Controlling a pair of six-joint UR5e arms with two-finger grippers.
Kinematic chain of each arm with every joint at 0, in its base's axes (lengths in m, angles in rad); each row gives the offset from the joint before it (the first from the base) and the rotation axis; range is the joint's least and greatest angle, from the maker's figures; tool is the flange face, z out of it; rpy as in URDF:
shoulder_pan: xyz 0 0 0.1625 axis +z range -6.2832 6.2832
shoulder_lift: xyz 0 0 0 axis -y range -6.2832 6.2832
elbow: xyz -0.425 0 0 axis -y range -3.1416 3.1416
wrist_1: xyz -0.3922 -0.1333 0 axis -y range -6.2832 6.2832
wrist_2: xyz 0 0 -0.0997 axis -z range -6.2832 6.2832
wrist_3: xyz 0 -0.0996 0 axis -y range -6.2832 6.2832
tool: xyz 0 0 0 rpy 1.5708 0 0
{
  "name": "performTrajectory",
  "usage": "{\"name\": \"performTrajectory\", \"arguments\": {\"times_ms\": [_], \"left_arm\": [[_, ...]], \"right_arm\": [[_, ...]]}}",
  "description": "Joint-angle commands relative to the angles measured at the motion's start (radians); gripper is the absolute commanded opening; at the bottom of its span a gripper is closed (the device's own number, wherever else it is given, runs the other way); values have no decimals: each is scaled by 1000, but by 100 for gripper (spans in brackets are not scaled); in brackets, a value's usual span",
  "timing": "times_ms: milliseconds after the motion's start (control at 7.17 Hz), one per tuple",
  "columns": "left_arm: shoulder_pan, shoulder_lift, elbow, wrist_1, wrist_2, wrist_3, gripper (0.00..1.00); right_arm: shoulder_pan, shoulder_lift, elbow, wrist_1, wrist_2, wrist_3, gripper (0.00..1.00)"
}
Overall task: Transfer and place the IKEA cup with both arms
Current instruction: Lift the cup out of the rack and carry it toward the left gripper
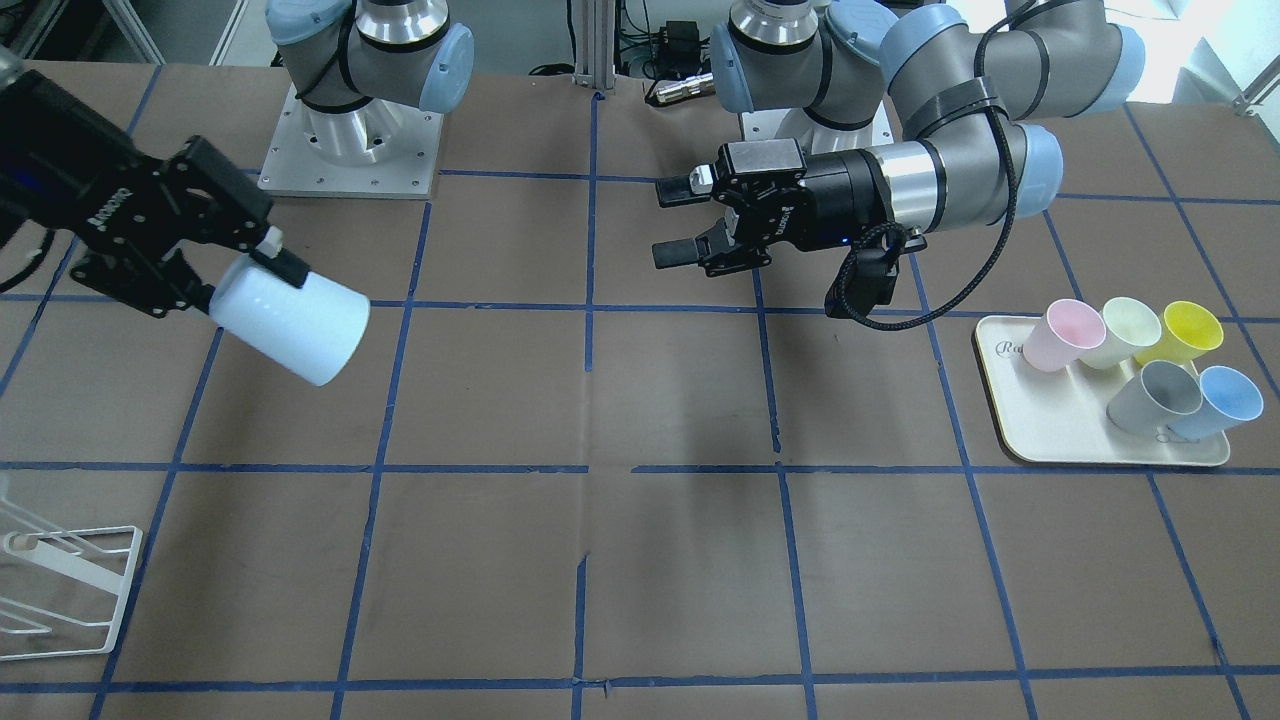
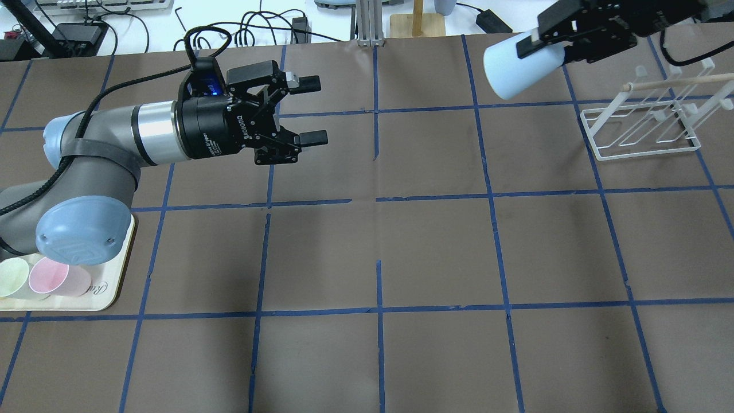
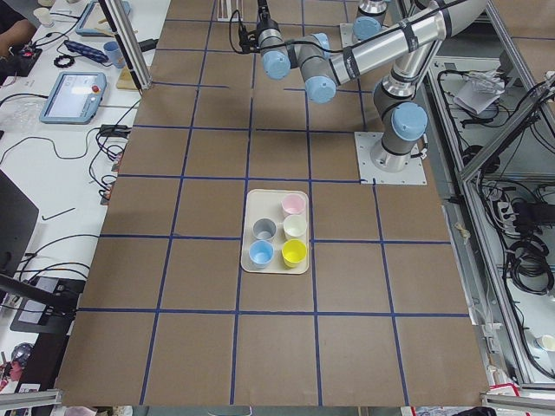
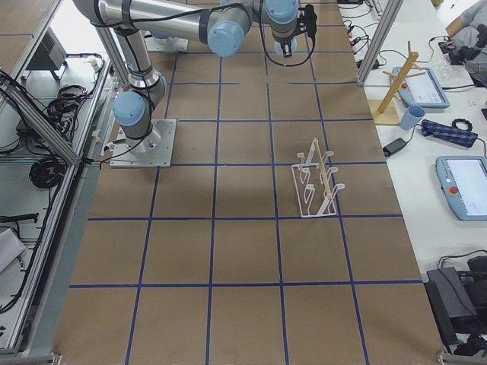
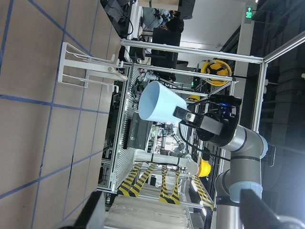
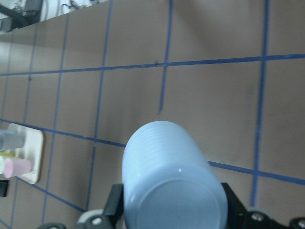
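Observation:
My right gripper (image 1: 245, 280) is shut on the pale sky-blue IKEA cup (image 1: 295, 320) and holds it tilted on its side above the table. The overhead view shows the right gripper (image 2: 545, 54) and cup (image 2: 513, 66) at the far right, close to the rack. The cup fills the lower middle of the right wrist view (image 6: 171, 186). My left gripper (image 1: 675, 220) is open and empty, its jaws pointing toward the cup across a wide gap; it also shows in the overhead view (image 2: 312, 112). The left wrist view shows the held cup (image 5: 159, 102) at a distance.
A cream tray (image 1: 1050, 440) on my left side holds pink (image 1: 1065, 335), pale green (image 1: 1125, 330), yellow (image 1: 1190, 330), grey (image 1: 1160, 395) and a second blue cup (image 1: 1225, 400). A white wire rack (image 2: 642, 123) stands on my right side.

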Motion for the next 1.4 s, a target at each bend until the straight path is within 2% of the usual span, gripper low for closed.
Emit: {"name": "performTrajectory", "arguments": {"times_ms": [0,140,279,419,558,698,1256], "left_arm": [[-3,8,3,2,-18,-3,100],[-10,11,5,2,-22,-3,100],[-10,11,5,5,-29,-5,100],[-11,11,3,5,-77,-8,100],[-11,11,5,7,-81,-9,100],[-16,7,5,10,-120,-12,100],[-33,1,3,49,-134,-43,100]], "right_arm": [[93,-3,64,-18,154,-144,30],[95,-3,88,-19,178,-277,30],[96,-9,124,-21,267,-312,30],[98,-20,142,-39,293,-343,31],[134,-31,161,-39,300,-334,31],[176,-28,180,-59,358,-338,31],[222,-36,207,-85,360,-323,34]]}}
